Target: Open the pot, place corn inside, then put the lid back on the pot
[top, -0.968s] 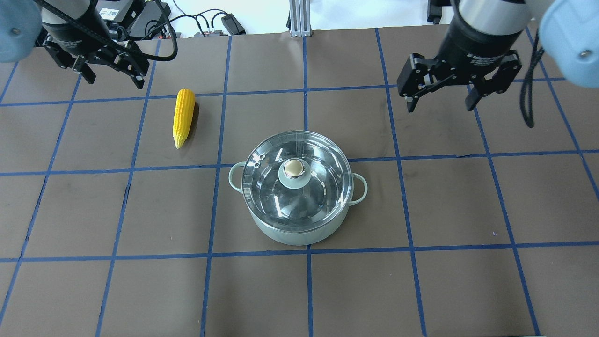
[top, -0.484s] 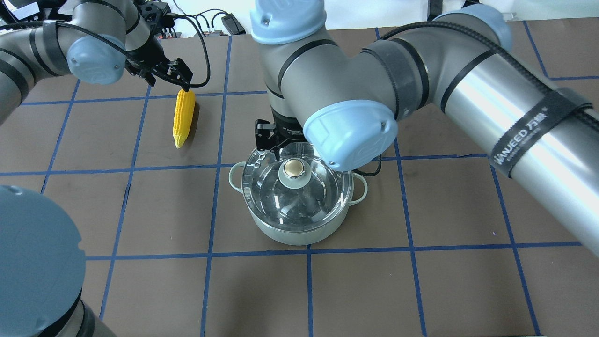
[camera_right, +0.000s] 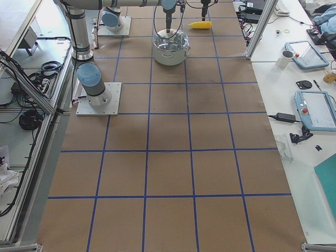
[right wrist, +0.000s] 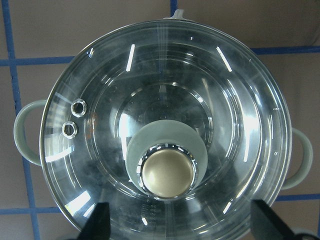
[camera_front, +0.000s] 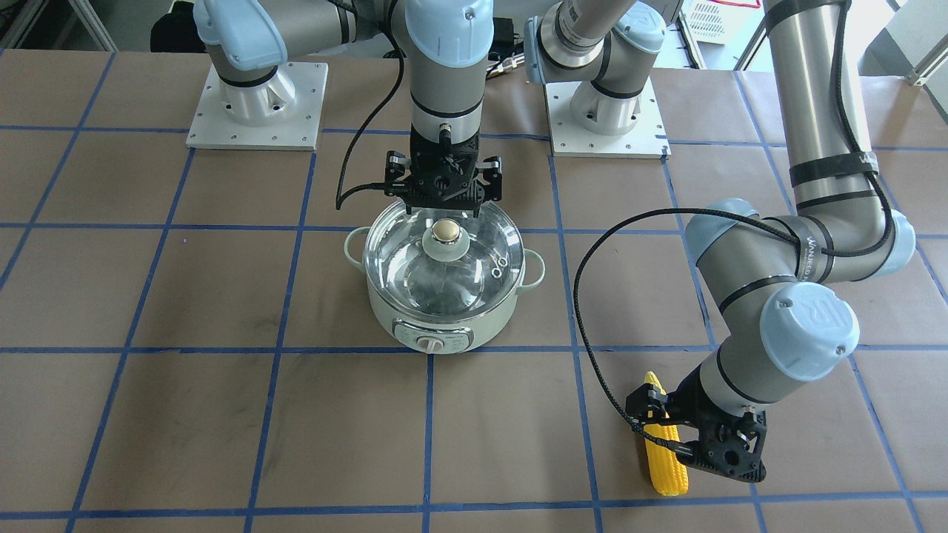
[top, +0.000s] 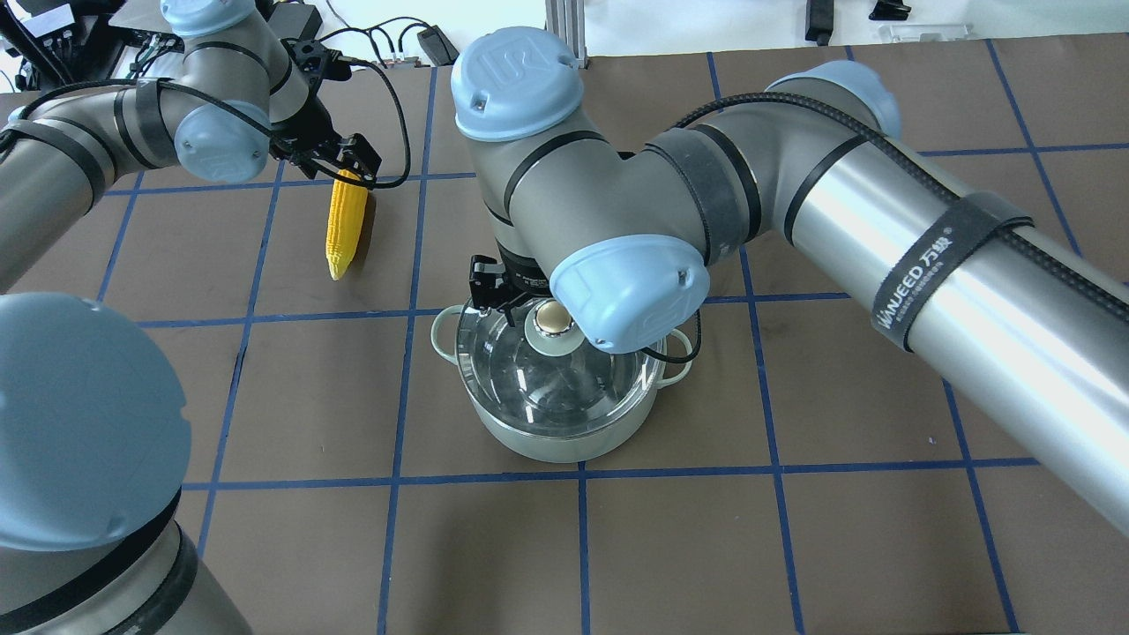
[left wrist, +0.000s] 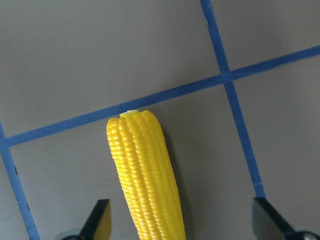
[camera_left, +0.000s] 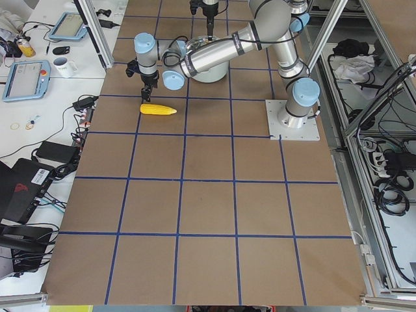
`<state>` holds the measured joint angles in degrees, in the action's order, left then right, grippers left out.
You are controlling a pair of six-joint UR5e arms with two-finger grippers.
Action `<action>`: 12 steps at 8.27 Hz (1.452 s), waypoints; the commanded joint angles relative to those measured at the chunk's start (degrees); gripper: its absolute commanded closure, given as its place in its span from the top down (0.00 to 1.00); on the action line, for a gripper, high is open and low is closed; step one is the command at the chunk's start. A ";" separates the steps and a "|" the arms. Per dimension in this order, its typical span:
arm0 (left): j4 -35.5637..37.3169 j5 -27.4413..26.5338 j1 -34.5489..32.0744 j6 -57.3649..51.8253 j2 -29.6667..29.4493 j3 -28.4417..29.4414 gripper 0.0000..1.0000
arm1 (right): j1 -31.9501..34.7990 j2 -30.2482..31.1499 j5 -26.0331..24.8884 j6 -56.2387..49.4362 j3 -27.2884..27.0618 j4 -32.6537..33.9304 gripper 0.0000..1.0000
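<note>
The mint-green pot (camera_front: 443, 326) stands mid-table with the glass lid (camera_front: 404, 259) on it; its gold-capped knob (camera_front: 444, 234) also shows in the right wrist view (right wrist: 167, 172). My right gripper (camera_front: 443, 194) hangs open just above the lid, its fingers either side of the knob and a little behind it; in the overhead view (top: 504, 300) the arm mostly hides it. The yellow corn (top: 346, 225) lies flat to the pot's left. My left gripper (left wrist: 182, 222) is open, low over the corn's (left wrist: 147, 175) thick end, straddling it.
Brown table with a blue tape grid. Two arm base plates (camera_front: 255, 104) (camera_front: 603, 111) sit at the robot's edge. Cables and boxes (top: 388, 44) lie beyond the far edge. Side benches hold tablets (camera_left: 26, 78) (camera_right: 315, 107).
The right gripper swung in from the far right and came down over the lid knob. The left gripper came in and down over the corn's thick end. Pot, lid and corn have not moved.
</note>
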<state>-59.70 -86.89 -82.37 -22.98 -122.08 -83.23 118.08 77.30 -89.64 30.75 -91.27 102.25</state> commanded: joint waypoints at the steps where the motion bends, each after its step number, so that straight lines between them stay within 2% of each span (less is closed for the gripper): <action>1: 1.94 -0.21 2.37 -0.92 -2.19 -0.44 1.00 | 0.05 -3.28 0.08 1.94 -0.84 2.24 1.00; 3: 2.57 -0.12 2.83 -0.93 -4.12 -0.53 1.00 | 0.05 -3.82 -0.09 1.59 -0.84 3.65 0.99; 4: 2.57 0.14 2.83 -0.75 -4.30 -0.53 1.00 | 0.05 -3.91 -0.09 1.85 -0.84 3.83 0.92; 5: 2.57 0.23 2.83 -0.75 -4.39 -0.62 1.00 | 0.05 -3.91 -0.01 1.94 -0.84 3.83 0.91; 6: 2.57 0.23 2.83 -0.58 -4.66 -0.62 1.00 | -0.04 -3.91 0.08 1.94 -0.75 3.92 0.86; 9: 2.57 0.41 2.83 0.65 -6.50 -0.53 1.00 | -0.22 -3.65 0.08 2.03 -0.57 4.36 0.66; 10: 2.57 0.41 2.83 1.09 -7.03 -0.36 0.99 | -0.39 -3.47 0.08 1.85 -0.49 4.36 0.49; 11: 2.57 0.41 2.83 5.45 -7.12 -0.27 0.40 | -0.39 -3.47 0.08 1.42 -0.48 4.36 0.35; 12: 2.49 -0.29 2.83 8.80 -7.03 -0.18 0.00 | -0.39 -3.47 0.08 1.33 -0.48 4.27 0.30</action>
<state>-57.13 -86.52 -79.54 -19.81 -128.93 -83.58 117.74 73.77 -89.56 32.43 -91.80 106.59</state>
